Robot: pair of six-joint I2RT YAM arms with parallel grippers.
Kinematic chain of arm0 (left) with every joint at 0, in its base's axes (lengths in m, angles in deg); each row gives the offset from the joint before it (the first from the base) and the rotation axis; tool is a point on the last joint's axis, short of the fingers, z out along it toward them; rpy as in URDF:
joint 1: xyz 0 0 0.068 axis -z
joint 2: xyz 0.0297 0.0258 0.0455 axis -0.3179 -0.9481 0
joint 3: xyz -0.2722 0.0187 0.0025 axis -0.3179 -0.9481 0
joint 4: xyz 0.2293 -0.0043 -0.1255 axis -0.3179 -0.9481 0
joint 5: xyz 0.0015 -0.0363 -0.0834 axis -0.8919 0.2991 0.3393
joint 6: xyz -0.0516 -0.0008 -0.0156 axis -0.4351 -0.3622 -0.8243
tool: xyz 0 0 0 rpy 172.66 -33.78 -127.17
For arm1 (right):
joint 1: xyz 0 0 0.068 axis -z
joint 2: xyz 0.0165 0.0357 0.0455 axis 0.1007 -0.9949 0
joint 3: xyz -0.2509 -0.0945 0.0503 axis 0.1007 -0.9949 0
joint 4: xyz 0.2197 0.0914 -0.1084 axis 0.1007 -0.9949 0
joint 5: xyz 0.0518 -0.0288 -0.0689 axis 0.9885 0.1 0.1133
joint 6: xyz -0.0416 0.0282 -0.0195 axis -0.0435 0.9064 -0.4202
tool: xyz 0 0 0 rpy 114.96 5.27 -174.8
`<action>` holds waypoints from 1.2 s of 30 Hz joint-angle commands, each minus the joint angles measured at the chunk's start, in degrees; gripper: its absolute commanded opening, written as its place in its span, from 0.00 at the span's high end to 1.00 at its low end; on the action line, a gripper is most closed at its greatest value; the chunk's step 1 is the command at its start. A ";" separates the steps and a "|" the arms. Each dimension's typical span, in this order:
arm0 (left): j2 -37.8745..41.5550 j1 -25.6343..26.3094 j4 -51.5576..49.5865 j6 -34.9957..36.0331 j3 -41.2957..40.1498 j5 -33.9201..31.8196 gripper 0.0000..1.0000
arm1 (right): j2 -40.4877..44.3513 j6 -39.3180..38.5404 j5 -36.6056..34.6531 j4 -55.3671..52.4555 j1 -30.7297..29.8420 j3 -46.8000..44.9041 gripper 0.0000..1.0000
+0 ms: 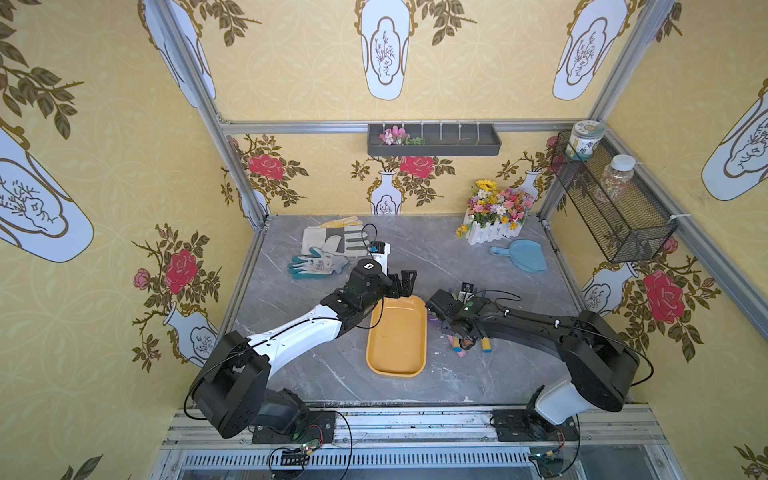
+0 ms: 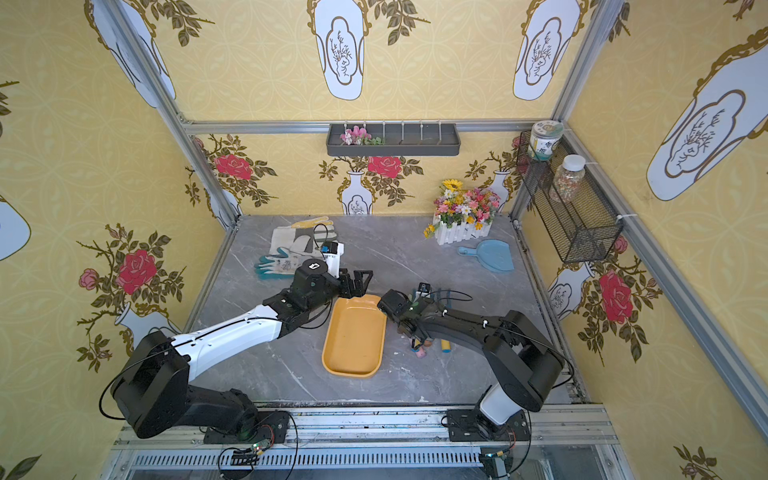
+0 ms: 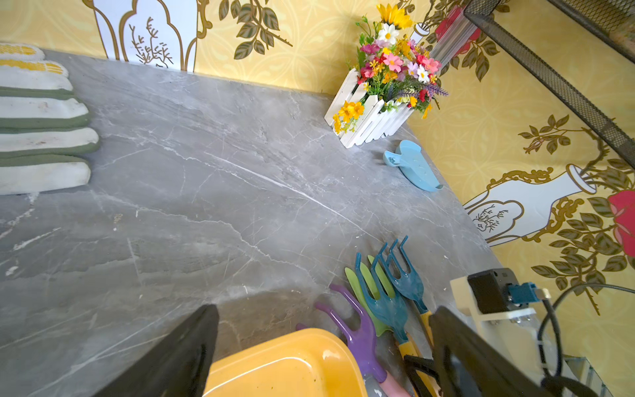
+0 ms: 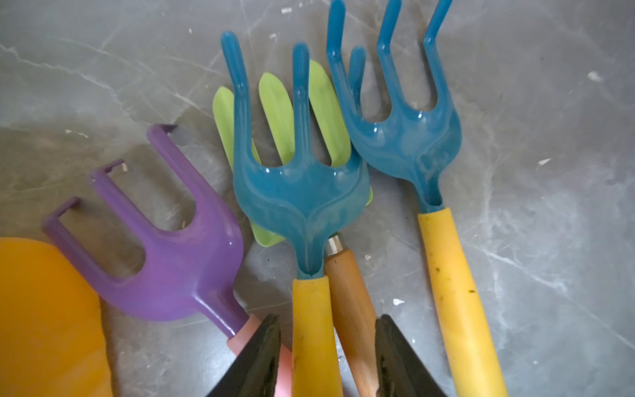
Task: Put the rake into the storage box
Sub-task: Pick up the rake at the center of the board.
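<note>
Left gripper (image 1: 406, 279) is hanging wide open over the far end of the storage box (image 1: 397, 340). Just right of it, past a purple rake (image 4: 178, 264), the blue rake (image 4: 302, 196) is lying atop a green fork (image 4: 275, 113), tines pointing at the back wall, handle running toward the robot. Right gripper (image 4: 328, 321) is straddling both handles, and I cannot tell if it is clamping; a second blue rake (image 4: 405, 137) is crowding alongside.

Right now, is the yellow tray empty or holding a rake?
Empty. The tray is bare inside in both top views; the rakes lie beside it on the table.

left arm (image 1: 299, 328): white forearm, black joints | right arm (image 1: 532, 327): black, white base
</note>
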 commanded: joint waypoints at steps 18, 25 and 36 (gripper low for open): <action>1.22 0.01 -0.99 1.49 -1.32 -0.30 0.00 | -0.58 2.51 2.86 3.00 -0.30 -3.81 0.78; 1.77 0.00 0.09 1.63 -1.50 2.24 0.00 | 2.84 1.72 2.25 3.84 -0.33 -3.44 1.00; 2.79 -0.09 2.28 1.05 -0.58 7.75 0.00 | 14.61 -9.19 4.39 15.71 -0.42 -5.94 1.00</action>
